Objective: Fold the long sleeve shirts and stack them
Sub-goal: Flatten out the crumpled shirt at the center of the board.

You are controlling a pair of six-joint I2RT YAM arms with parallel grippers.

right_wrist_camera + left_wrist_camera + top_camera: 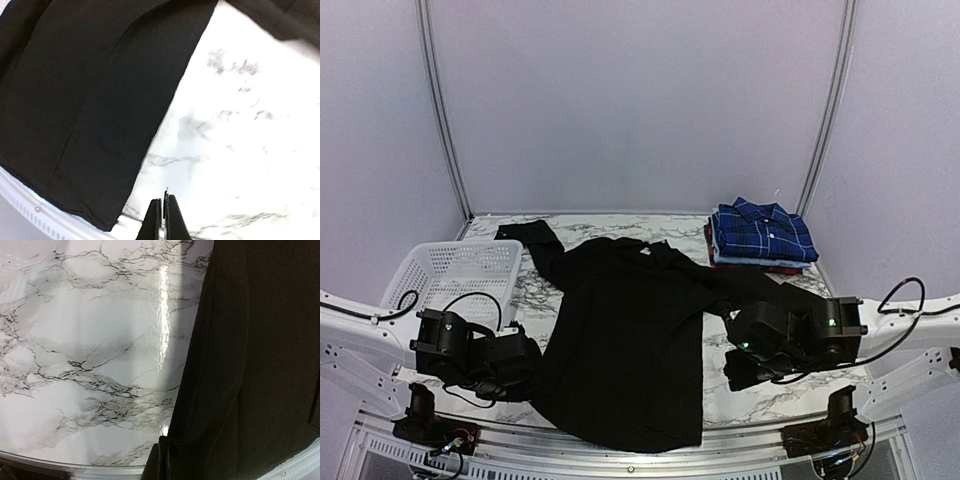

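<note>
A plain black long sleeve shirt [620,340] lies spread flat across the middle of the marble table [775,395]. One sleeve [535,243] reaches toward the back left. My left gripper [523,365] sits low at the shirt's left edge, shut on it. In the left wrist view the black cloth [250,365] puckers into a pinch at the bottom centre, and the closed finger tips show there. My right gripper [164,202] is shut and empty over bare marble, just right of the black shirt's [85,100] lower corner. Folded shirts, a blue plaid one [762,233] on top, are stacked at the back right.
A white plastic mesh basket [450,272] stands at the left, behind the left arm. The shirt's hem hangs at the table's near metal edge [620,458]. Bare marble [100,340] shows left of the shirt and also to its right [240,150].
</note>
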